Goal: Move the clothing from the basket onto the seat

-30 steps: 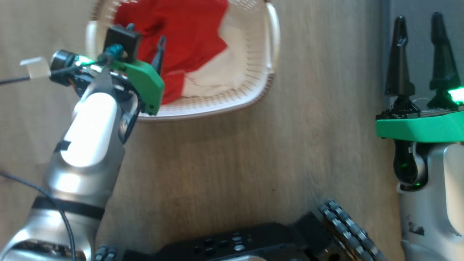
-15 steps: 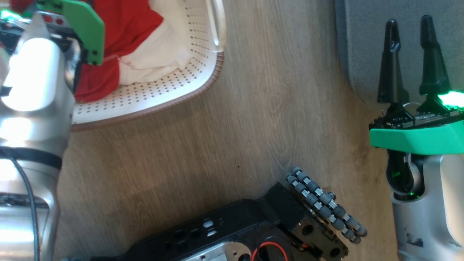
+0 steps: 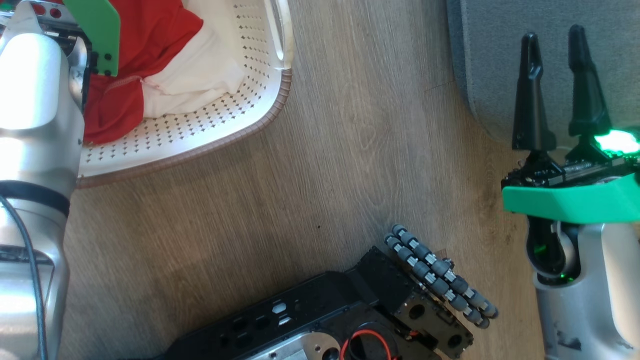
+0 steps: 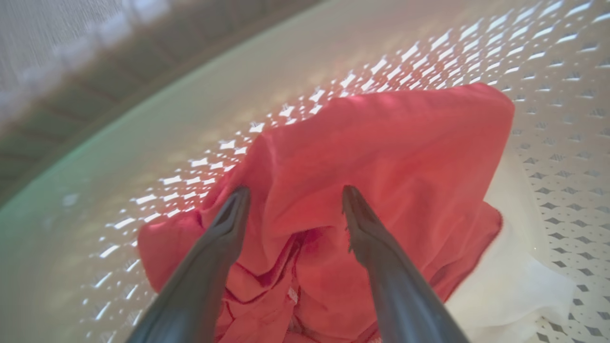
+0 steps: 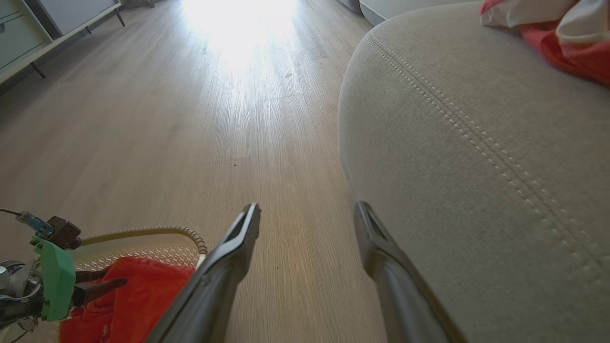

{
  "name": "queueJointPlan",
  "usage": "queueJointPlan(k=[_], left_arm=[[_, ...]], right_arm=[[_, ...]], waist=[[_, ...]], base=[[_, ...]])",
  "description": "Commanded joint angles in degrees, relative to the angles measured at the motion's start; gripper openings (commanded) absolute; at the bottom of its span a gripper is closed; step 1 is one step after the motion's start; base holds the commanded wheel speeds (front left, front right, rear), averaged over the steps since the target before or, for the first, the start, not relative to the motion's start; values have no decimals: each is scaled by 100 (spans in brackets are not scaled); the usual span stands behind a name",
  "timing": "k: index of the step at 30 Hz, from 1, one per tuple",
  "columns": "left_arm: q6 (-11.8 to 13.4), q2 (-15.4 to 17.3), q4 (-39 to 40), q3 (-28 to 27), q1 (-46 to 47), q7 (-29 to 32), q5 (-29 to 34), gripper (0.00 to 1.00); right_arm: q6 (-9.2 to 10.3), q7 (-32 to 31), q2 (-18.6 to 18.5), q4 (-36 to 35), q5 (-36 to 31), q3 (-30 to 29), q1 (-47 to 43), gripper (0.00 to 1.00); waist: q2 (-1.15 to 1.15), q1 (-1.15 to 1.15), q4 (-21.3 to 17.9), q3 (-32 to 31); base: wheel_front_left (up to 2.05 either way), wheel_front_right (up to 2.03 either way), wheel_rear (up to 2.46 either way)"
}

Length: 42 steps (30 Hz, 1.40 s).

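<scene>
Clothing point(image 4: 381, 133) in basket point(image 4: 562, 143) — left gripper point(image 4: 293, 193) above it, jaws apart; right gripper point(image 3: 552, 36) near seat point(image 3: 490, 60) — jaws apart.

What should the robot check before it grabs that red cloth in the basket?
1. Left gripper open: ok, fingers spread apart.
2. Clothing in place: ok, a red fold lies between the fingers, inside the basket.
3. Fingers touching the cloth: cannot tell.
4. Right gripper free: ok, open, holding nothing, near the seat.
5. Room on the seat: ok, bare grey fabric by its rounded corner; a red-and-white garment lies farther along.
</scene>
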<state>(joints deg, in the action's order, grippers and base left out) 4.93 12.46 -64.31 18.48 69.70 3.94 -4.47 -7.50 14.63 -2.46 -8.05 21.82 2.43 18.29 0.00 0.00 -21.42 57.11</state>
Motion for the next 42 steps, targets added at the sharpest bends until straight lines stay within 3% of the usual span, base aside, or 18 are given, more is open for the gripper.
queueJointPlan(k=[1,5,6,7,17,18,19,20,26,31,37,42], left_arm=[[25,117,51,-29,0,-49,38,100],[-8,21,-122,39,34,-129,23,100],[-18,-4,-158,56,42,-156,20,64],[-32,-22,-200,74,50,-176,17,47],[12,-90,-524,268,177,-412,70,44],[7,-108,-546,285,185,-437,69,35],[-11,-125,-570,308,189,-455,72,10],[-34,-144,-594,329,188,-473,71,0],[-129,-217,-686,357,176,-640,-18,0],[-236,-314,-514,176,143,-1225,-298,0],[-463,-508,-49,-106,-538,-1841,-737,0],[-460,-447,1013,-386,-1543,-1890,-972,0]], right_arm=[[1,37,-42,-175,53,90,-357,100],[1,37,-42,-179,83,52,-445,100],[1,37,-42,-175,87,43,-460,100],[1,37,-42,-170,89,41,-471,100],[1,37,-42,-206,69,26,-543,100],[1,37,-42,-208,61,15,-554,100],[1,37,-42,-208,56,5,-561,100],[1,37,-42,-208,54,-3,-565,100],[1,37,-42,-197,35,-10,-522,100],[1,37,-42,-156,-2,-105,-324,100],[1,37,-42,9,-448,-469,-177,100],[1,37,-42,254,-952,-703,-246,100]], waist=[[0,0,-3,-2],[0,0,-16,0],[0,0,-16,3],[0,0,-16,5],[0,0,-21,1],[0,0,-18,2],[0,0,-15,4],[0,0,-12,4],[0,0,7,-29],[0,0,130,-113],[0,0,813,-993],[0,0,1479,-2063]], base=[[0,0,0],[0,0,0],[0,0,0],[0,0,0],[0,0,0],[0,0,0],[0,0,0],[0,0,0],[0,0,0],[0,0,0],[0,0,0],[0,0,0]])
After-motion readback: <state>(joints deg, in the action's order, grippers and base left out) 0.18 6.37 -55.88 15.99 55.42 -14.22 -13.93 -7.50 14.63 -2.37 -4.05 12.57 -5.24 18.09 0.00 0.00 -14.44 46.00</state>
